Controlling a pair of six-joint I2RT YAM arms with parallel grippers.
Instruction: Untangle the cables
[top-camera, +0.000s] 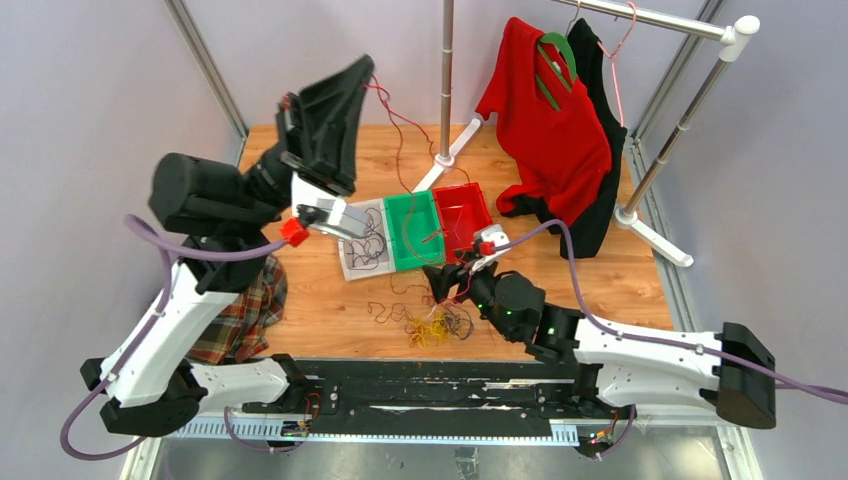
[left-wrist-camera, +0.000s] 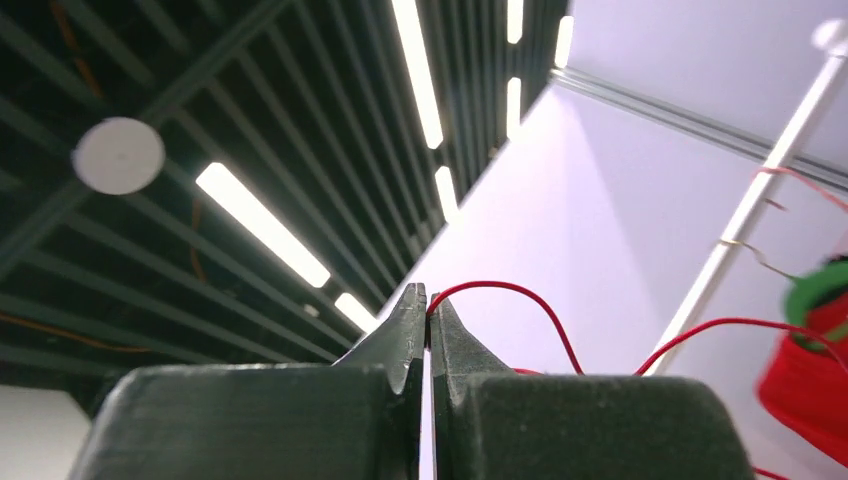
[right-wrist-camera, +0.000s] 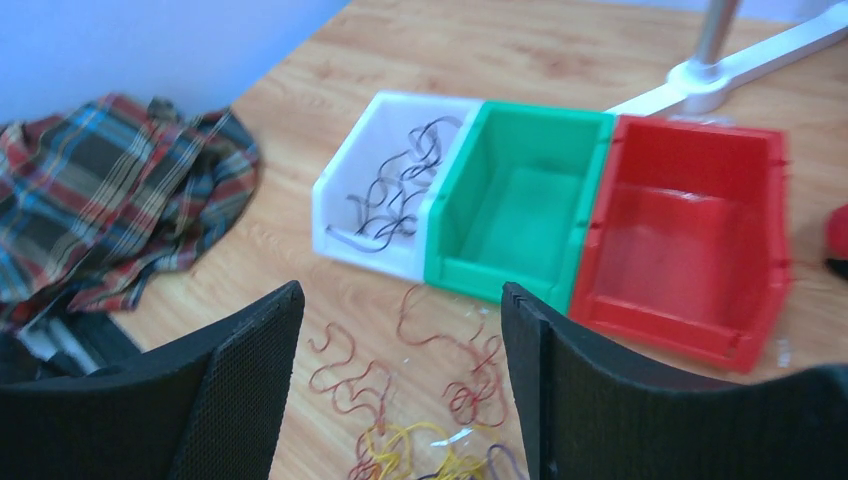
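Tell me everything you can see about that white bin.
The white bin is an open-topped box, plastic by its look, with a lower front wall. It sits upright on the wooden table, leftmost in a row of three, its side against the green bin. Several thin, dark, wavy cables lie loosely inside; nothing else shows in it.

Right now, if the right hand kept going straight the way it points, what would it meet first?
Probably the wall beyond the bins, since the open right hand points almost level, above the loose red-brown cables on the table. Depth is unclear, so it may touch one of the bins on the way.
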